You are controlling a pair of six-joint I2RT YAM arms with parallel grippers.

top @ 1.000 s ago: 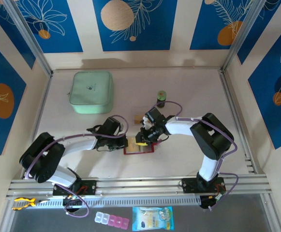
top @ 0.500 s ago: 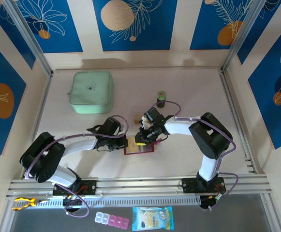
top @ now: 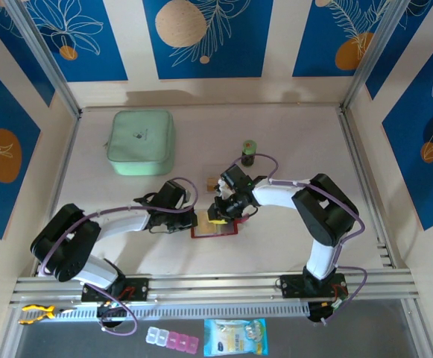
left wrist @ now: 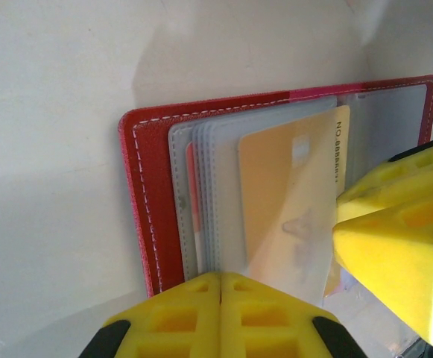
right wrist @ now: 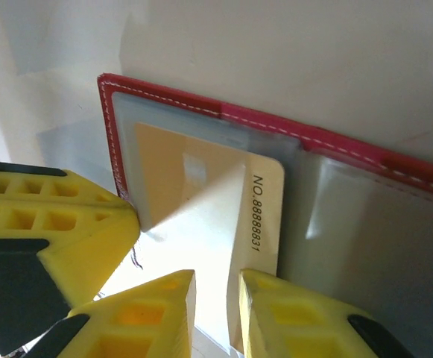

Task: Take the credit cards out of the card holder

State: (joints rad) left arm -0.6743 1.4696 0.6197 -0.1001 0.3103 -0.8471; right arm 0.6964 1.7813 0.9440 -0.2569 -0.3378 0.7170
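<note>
Little has moved since a second ago: the right gripper (top: 217, 215) has crept a shade to the left over the card holder (top: 215, 230), and the holder lies where it lay. It is spread open flat on the table (top: 291, 142), near the middle and toward the arms, red cover down and clear sleeves (left wrist: 216, 149) up.

Of the credit cards, a tan-yellow card (right wrist: 194, 175) sits in a sleeve with its numbered edge bare beyond the plastic. In the left wrist view a reddish-orange card (left wrist: 191, 198) shows as a thin strip deeper in the stack of sleeves.

The right gripper's fingers stand slightly parted. The numbered edge of the tan-yellow card runs down into the gap between them, and I cannot tell whether they nip it. The left gripper (left wrist: 220, 287) is pressed together, its tips at the edge of the sleeves by the holder's left side, just beside the right gripper.

Just beyond the holder a small tan thing (top: 215, 182) lies on the table, too small to name. Farther back stands a little dark jar (top: 249, 152) with a green top, and well off toward the left rear lies a mint-green pouch (top: 141, 142). Nearer than the arms' bases, below the rail, lie a pill box (top: 173, 339) and a blue and yellow packet (top: 235, 336)
</note>
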